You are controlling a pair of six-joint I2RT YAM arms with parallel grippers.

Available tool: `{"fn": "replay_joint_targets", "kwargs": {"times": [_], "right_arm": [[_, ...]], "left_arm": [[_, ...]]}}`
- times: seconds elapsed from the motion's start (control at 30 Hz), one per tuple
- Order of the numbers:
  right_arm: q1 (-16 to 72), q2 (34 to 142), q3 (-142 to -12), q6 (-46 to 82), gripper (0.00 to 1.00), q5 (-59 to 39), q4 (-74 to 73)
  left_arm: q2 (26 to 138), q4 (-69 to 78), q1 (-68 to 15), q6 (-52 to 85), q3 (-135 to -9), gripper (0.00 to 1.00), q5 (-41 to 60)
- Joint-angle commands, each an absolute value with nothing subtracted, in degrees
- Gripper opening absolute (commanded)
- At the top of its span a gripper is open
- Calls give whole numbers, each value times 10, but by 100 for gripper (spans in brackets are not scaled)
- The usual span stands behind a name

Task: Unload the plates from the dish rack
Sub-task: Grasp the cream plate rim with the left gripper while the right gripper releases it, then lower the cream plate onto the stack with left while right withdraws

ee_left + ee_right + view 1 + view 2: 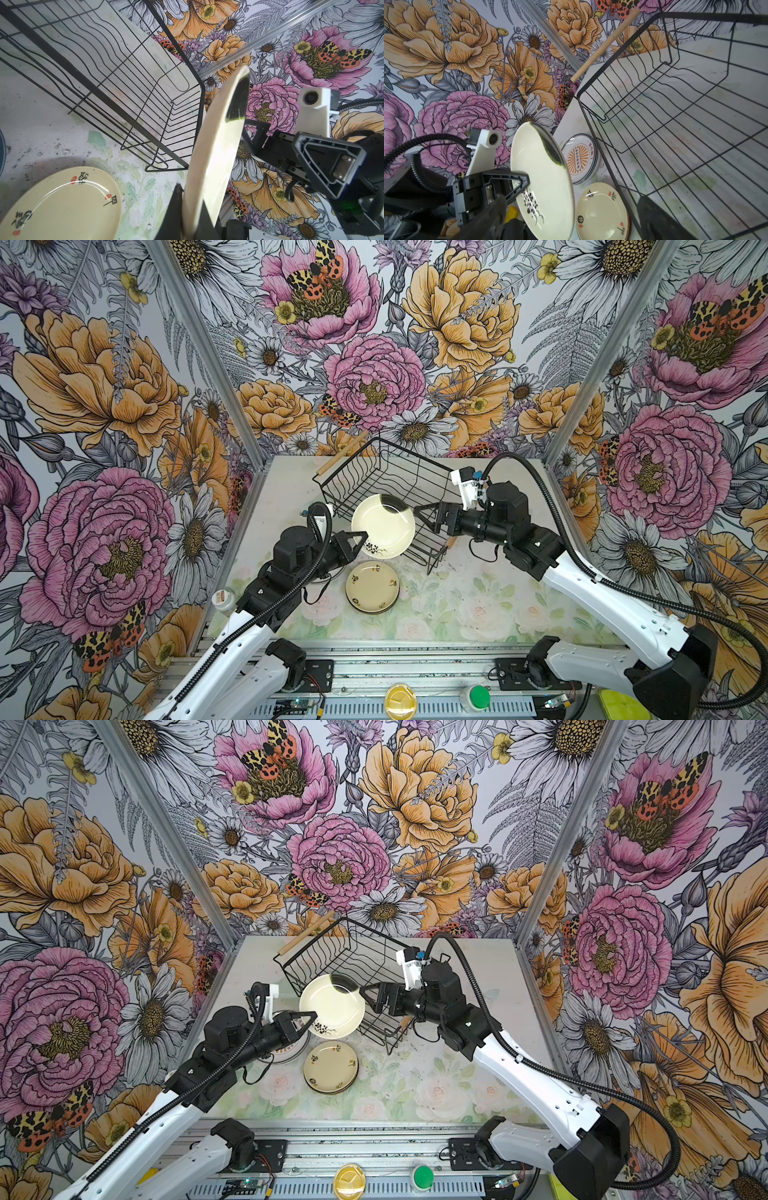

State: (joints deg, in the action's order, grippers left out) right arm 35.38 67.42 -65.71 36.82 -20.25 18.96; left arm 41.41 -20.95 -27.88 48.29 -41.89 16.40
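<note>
Left gripper (362, 536) pinched shut on the cream plate (382, 524) lifted at the dish rack's (415, 456) near end, right gripper (417, 516) spread open alongside: hold clamp firm, tilt flat, lower gently onto the stack (372, 587).

A: Illumination?
B: Bright, even and diffuse; a soft shadow falls on the table (41, 133), and thin highlights streak the held plate (542, 166).
A: Defects?
B: In both top views the straight posts (203, 344) splay toward 11 and 1 o'clock; the nearest finger (488, 220) is defocused.
</note>
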Motion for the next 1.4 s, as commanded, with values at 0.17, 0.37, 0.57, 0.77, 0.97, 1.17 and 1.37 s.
{"fn": "replay_joint_targets", "kwargs": {"times": [0.17, 0.37, 0.57, 0.77, 0.97, 1.17, 1.37], "right_arm": [[345, 691, -812, 55, 99, -13, 401], [344, 684, -834, -13, 99, 208, 405], [340, 680, -815, -26, 99, 342, 403], [332, 661, -777, 0, 100, 345, 404], [323, 637, -728, 26, 99, 337, 404], [316, 629, -699, 38, 99, 328, 405], [315, 628, -686, 48, 99, 316, 405]], "left_arm": [[394, -334, -273, 486, -457, 4, 130], [387, -410, -272, 502, -451, 4, 85], [375, -468, -270, 521, -448, 3, 54], [380, -544, -271, 520, -463, 3, 28], [397, -564, -285, 524, -443, 2, 14], [412, -568, -314, 534, -440, 2, 1], [429, -596, -344, 551, -428, 1, -28]]}}
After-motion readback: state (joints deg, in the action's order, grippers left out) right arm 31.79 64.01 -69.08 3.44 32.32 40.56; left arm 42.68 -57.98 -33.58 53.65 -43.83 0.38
